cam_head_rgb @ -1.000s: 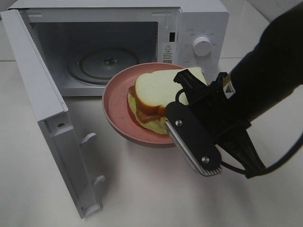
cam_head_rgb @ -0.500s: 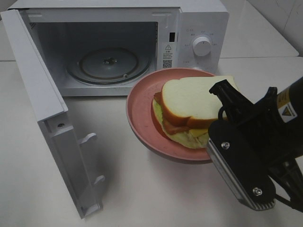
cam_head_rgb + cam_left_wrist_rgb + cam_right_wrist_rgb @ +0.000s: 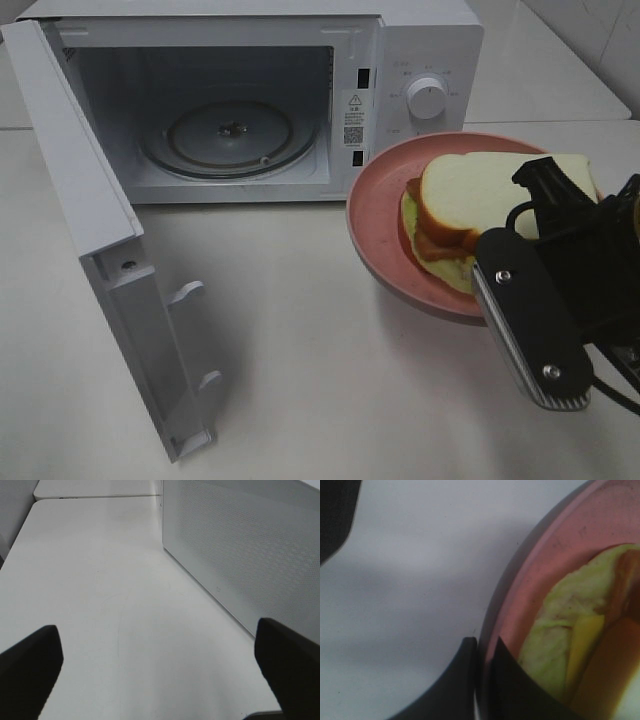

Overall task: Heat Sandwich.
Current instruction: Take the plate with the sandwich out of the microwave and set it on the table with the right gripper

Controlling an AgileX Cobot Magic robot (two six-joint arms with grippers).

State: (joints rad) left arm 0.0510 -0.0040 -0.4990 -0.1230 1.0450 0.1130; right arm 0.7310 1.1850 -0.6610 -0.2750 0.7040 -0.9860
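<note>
Gripping the plate (image 3: pixel 375 215) rim, right gripper (image 3: pixel 482 652) carries the sandwich (image 3: pixel 470 205) right of the oven (image 3: pixel 230 130) mouth; left gripper (image 3: pixel 160 665) jaws apart, idle.

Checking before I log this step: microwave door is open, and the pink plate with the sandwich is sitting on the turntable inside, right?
Not quite. The microwave door is open, but the turntable is bare. The pink plate with the sandwich is outside, in front of the control panel, its rim pinched by the right gripper. The exterior high view shows it.
</note>
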